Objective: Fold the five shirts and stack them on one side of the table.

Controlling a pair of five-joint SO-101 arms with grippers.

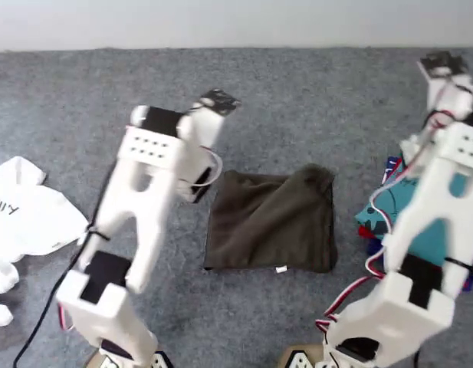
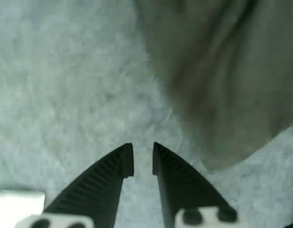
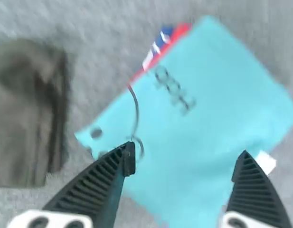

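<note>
A dark olive shirt point(image 1: 270, 221) lies folded at the middle of the grey carpeted table. My left gripper point(image 1: 199, 182) hovers just off that shirt's left edge. In the left wrist view the left gripper point(image 2: 143, 154) stands over bare carpet beside the olive shirt point(image 2: 222, 71), its fingers a narrow gap apart with nothing between them. My right gripper point(image 3: 186, 160) is wide open above a folded teal shirt point(image 3: 208, 118). That teal shirt point(image 1: 389, 205) lies at the right side, on top of a red shirt and a blue shirt point(image 1: 391, 165).
A crumpled white shirt point(image 1: 25, 218) lies at the table's left edge. The red and blue shirts poke out beyond the teal one, and the olive shirt point(image 3: 27, 109) lies close beside them. Bare carpet point(image 1: 297, 100) stretches across the back.
</note>
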